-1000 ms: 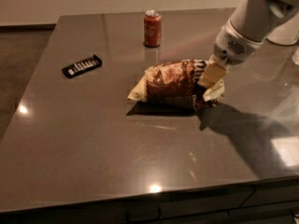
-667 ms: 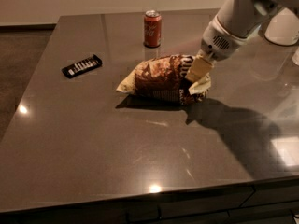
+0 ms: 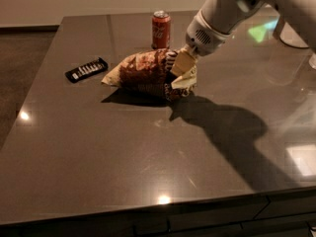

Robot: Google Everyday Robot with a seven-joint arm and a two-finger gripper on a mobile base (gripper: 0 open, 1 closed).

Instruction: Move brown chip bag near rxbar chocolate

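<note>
The brown chip bag [image 3: 143, 72] is crinkled, dark brown with cream-yellow ends, and hangs a little above the grey table [image 3: 98, 152], its shadow beneath it. My gripper [image 3: 180, 68] comes in from the upper right on a white arm and is shut on the bag's right end. The rxbar chocolate [image 3: 87, 69], a small flat black wrapper with white print, lies on the table to the left of the bag's left tip, a short gap apart.
A red soda can [image 3: 161, 29] stands upright just behind the bag. A white object [image 3: 296, 33] sits at the table's far right. The table's left edge drops to a dark floor.
My gripper has carried the bag to the left across the table, closer to the black bar. The can and the bar have not moved.
</note>
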